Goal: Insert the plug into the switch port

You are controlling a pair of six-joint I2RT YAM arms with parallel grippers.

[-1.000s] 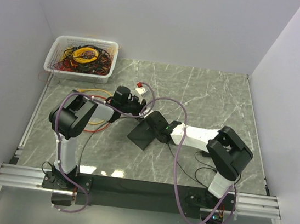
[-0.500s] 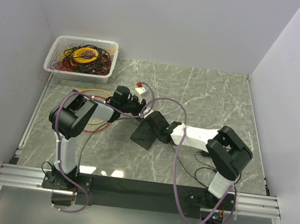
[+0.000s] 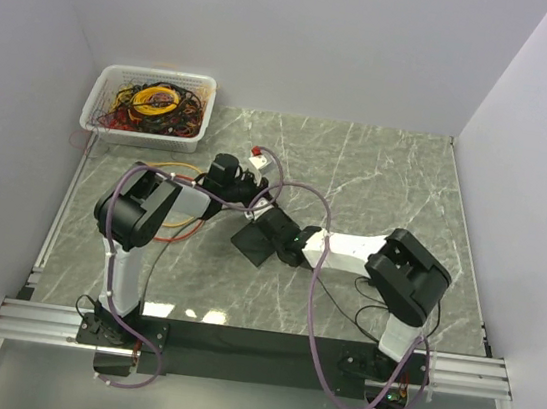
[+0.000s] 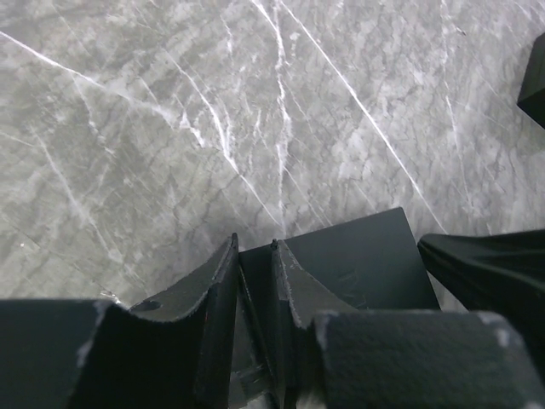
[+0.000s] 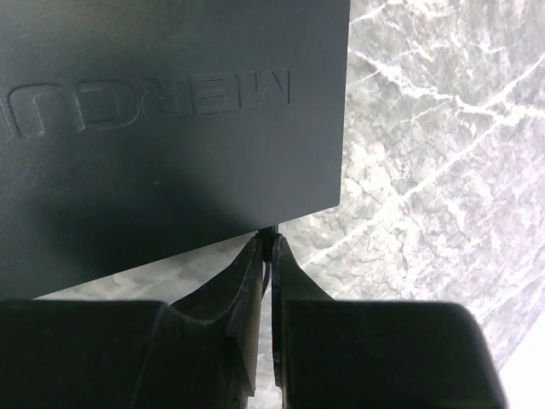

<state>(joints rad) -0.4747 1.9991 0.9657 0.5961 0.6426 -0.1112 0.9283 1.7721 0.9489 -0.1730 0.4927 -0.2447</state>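
R pincer (image 5: 270,242): R fingers (image 5: 249,285) closed to a hairline slit, tips pinching the plug at the near edge of the switch (image 5: 170,128). Switch = flat black box w/ embossed lettering on the face toward my R cam. Marble of the surface (image 5: 426,128) shows under that edge w/ a shadow, so the edge is off the surface and the box sits tilted, not flat. In top view it's mid-surface, between my two wrists, a bit left of centre.

L pincer (image 4: 253,249): L fingers (image 4: 217,290) nearly together w/ a narrow gap, clamped on the switch. The plug's mostly hidden, so I can't make out its end. Switch is held between the L fingertips, one corner of it to their right. Plug touching switch or not: can't tell. Port hidden in all views.

Elsewhere: white basket (image 3: 95,112) at the far-left corner, full of tangled cables (image 3: 154,100). Orange cable (image 3: 170,165) lies loose on the surface beside my L arm. Small white item w/ red bit (image 3: 257,160) just beyond my L wrist.
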